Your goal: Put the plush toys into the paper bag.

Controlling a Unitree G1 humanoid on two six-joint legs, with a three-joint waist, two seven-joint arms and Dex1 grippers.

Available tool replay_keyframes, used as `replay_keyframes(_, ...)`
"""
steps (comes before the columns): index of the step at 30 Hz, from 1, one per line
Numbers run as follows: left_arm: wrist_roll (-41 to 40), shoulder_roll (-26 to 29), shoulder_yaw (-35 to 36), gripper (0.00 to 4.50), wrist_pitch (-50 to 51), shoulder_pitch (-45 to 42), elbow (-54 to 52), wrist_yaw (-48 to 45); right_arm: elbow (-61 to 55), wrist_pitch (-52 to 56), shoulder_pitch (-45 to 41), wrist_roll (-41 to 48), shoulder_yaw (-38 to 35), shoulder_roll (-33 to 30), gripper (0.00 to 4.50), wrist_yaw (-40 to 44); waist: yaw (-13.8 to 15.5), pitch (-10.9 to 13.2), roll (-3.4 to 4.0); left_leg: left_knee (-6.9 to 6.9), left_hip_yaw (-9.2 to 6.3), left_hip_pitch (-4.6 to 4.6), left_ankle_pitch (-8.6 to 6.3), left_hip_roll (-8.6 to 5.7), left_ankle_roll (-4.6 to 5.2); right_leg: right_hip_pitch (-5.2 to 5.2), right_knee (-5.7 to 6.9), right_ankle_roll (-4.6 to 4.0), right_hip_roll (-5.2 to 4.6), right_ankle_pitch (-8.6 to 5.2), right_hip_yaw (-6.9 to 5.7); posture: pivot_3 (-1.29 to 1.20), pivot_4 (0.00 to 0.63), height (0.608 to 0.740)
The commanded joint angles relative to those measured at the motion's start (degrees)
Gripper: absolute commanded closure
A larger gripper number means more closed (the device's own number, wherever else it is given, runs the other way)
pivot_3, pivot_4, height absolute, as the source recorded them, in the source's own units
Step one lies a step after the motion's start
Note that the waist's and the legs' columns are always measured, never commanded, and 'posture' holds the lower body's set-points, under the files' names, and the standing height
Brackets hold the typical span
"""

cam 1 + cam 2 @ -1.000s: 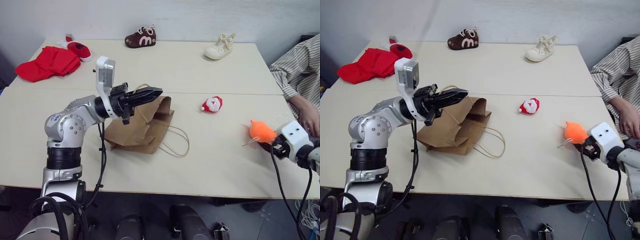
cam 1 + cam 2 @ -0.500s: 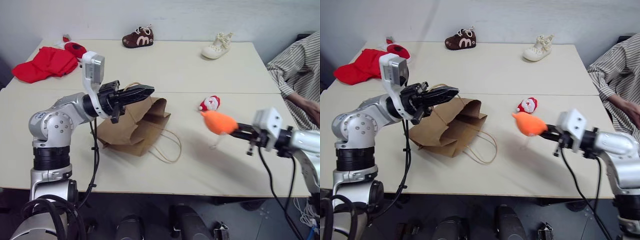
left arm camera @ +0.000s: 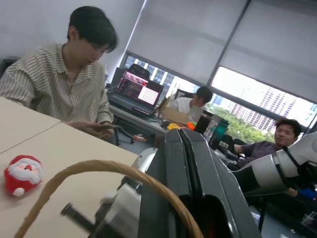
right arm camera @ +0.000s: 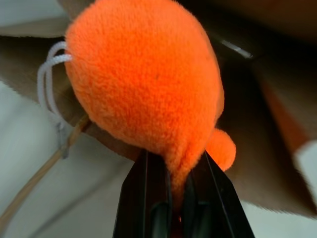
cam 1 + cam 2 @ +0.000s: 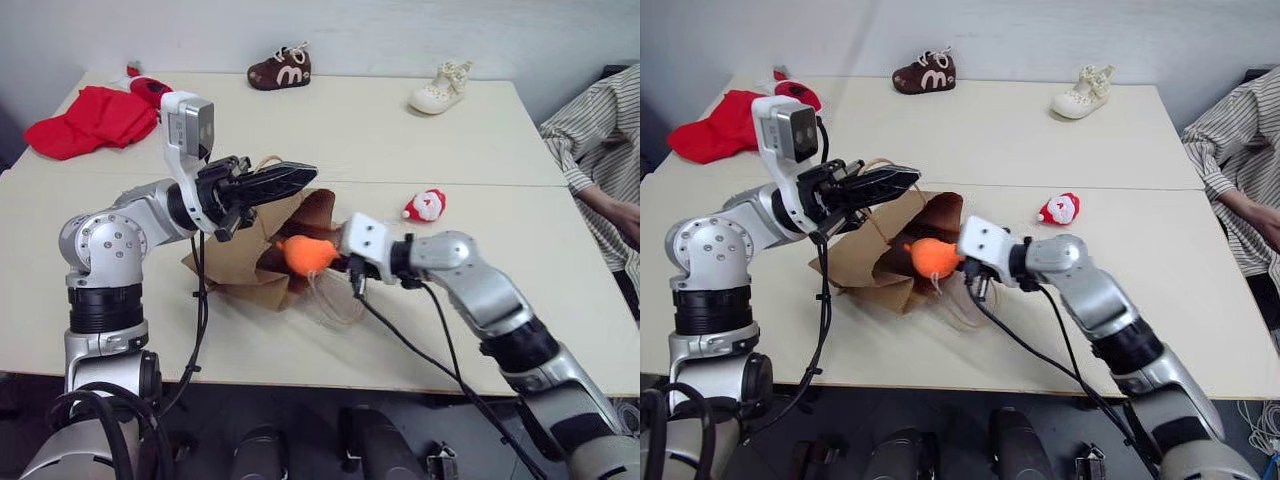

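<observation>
Pale worktop point(image 5: 420, 300) fills most of the head views, and the things lie spread over it. At the centre of the frame the orange plush toy point(image 5: 305, 254) hangs just at the dark mouth of the paper bag point(image 5: 240, 262), pinched by a thin fold of its fur between the clenched fingers of the right gripper point(image 4: 171, 198). I judge this toy very light and soft; it squashes easily and will not break, but so small a pinch of fur could slip. A white string loop point(image 4: 52, 74) hangs from it and may catch on the bag's edge.

The bag looks thin and crumpled, so it will bend under any push. The left gripper point(image 5: 290, 180), fingers pressed together, holds up a tan cord handle point(image 3: 99, 171) and so keeps the mouth open.

The Santa plush toy point(image 5: 425, 206) lies right of centre, well apart from the bag. It seems equally soft, and its round middle is probably the best place to grasp.
</observation>
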Motion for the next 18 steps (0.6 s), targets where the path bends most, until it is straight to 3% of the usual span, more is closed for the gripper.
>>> replay_keyframes(1,-2.0,-0.4,0.1,4.50,0.5,-0.4,-2.2,-0.3,2.8,1.7,-5.2,-3.1,1.9,5.2,4.46,-1.9,-0.6,0.0,0.00,0.00,0.00,0.00,0.00,0.01,-0.01,-0.01,0.04,-0.01,0.00,0.00,0.00,0.00,0.150,0.740)
replay_keyframes(9,-2.6,-0.4,0.2,4.50,0.6,0.7,-2.8,-1.2,13.5,3.1,-8.4,-6.9,4.1,8.8,4.46,-0.4,-0.6,0.0,-0.05,0.01,-0.02,0.00,0.01,-0.03,-0.01,-0.04,0.14,-0.07,-0.09,-0.04,-0.03,0.00,0.150,0.740)
replay_keyframes(12,-2.5,-0.6,1.0,4.50,-0.4,0.8,-2.4,-0.5,11.9,0.6,-6.8,-6.4,2.6,7.8,3.65,0.7,-0.7,0.0,-0.05,0.01,-0.03,0.01,0.02,-0.02,-0.01,-0.04,0.16,-0.07,-0.08,-0.04,-0.03,0.00,0.150,0.740)
replay_keyframes(18,-1.9,-0.2,1.5,4.50,-1.7,1.7,-2.1,-0.2,1.3,-0.9,-2.5,-0.9,-4.6,1.7,1.46,5.3,-0.5,0.0,-0.06,-0.02,-0.03,0.00,0.02,-0.03,-0.01,-0.04,0.15,-0.07,-0.07,-0.04,-0.04,0.00,0.150,0.740)
